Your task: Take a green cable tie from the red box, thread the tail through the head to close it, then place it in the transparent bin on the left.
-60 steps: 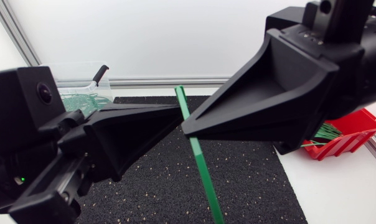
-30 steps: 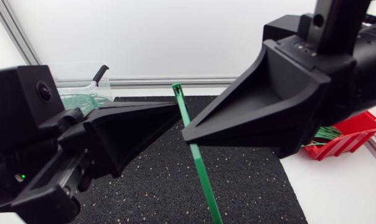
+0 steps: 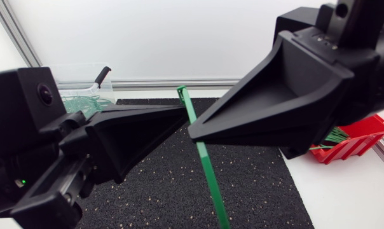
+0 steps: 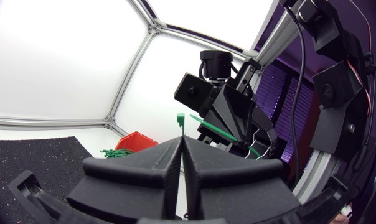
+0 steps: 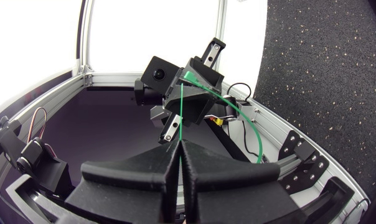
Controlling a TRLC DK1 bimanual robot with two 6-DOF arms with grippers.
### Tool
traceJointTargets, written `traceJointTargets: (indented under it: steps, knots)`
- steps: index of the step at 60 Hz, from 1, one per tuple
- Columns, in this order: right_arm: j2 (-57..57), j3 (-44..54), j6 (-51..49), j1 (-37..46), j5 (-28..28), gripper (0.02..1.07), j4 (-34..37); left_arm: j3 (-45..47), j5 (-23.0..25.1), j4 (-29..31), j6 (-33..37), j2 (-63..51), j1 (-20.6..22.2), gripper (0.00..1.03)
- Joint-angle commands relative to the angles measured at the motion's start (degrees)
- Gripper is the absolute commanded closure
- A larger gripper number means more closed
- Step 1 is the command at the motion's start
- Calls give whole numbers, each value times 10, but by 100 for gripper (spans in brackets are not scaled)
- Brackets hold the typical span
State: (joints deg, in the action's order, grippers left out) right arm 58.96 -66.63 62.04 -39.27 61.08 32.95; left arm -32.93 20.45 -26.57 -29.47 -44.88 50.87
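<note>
Since 0.5 s ago the R gripper [image 3: 193,130] has stayed in place; the green cable tie [image 3: 205,162] is barely shifted.

Head view: the tie is held slanted above the black mat [image 3: 255,184], head end up, between the L gripper [image 3: 179,113] tip & the R tip. The red box [image 3: 363,137] is seen behind the R gripper, the transparent bin [image 3: 77,79] behind the L.

L wrist: fingers [image 4: 144,168] are pressed together on the tie, its head poking past the tips.

R wrist: fingers [image 5: 138,171] are clamped on the tie, which runs ahead to the L gripper.

Head view looks down closely; wrist views face each other, sharing the tie [image 4: 181,118].
</note>
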Motion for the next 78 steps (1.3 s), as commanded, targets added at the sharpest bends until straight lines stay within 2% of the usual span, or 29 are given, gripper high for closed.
traceJointTargets:
  steps: [1, 46, 66, 78]
  knots:
    - [2, 14, 23, 1, -3, 101, -8, 11, -5, -3, 9, -1, 5, 100]
    - [17, 19, 23, -2, -4, 101, -23, 12, -5, 2, 9, 6, 5, 100]
    - [28, 19, 29, 1, -10, 101, -38, 19, -6, 6, 19, 18, 19, 100]
    - [41, 8, 32, 0, -11, 101, -32, 26, -37, 10, 64, 23, 50, 100]
